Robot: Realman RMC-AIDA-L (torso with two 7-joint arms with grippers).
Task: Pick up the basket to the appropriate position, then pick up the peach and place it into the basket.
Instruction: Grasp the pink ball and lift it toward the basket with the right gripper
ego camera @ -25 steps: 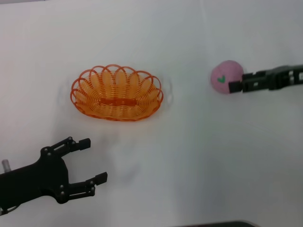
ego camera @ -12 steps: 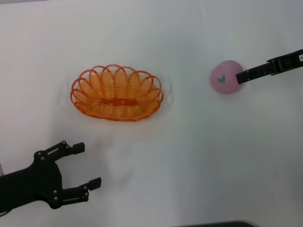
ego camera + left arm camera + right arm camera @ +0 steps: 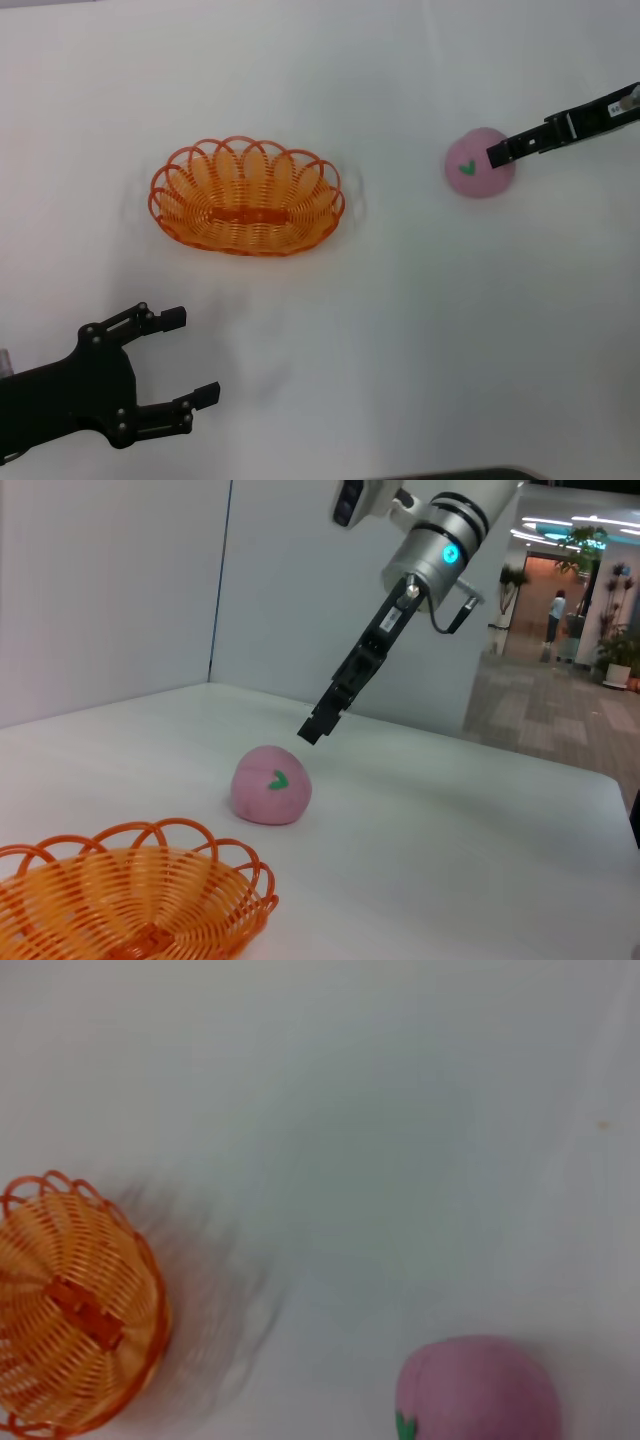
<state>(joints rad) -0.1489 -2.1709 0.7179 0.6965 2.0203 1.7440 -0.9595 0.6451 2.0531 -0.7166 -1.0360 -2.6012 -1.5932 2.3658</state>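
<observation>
Landmark: the orange wire basket sits flat on the white table; every place below is given from it.
Peach: the pink peach rests on the table well apart from the basket, on the robot's right side, green leaf mark turned toward the basket; it is not yet in the basket.
Right gripper: the right gripper has its tip over the peach's upper edge. In the left wrist view it hangs just above the peach with air between them. Whether its fingers are spread or pressed together I cannot tell; it looks thin and edge-on.
Left gripper: the left gripper is near the basket on the robot's side, lying low, fingers spread wide and holding nothing.
Just changed: over the last second the right gripper went from level beside the peach to angled and slightly lower, over its upper edge; the peach stayed put.
Also changed: the left gripper drifted back from the basket, then edged slightly forward again.
Meaning: the basket looks already placed, and the grasp on the peach is likely still being lined up.
Right wrist view: the basket and the peach both show, apart.
</observation>
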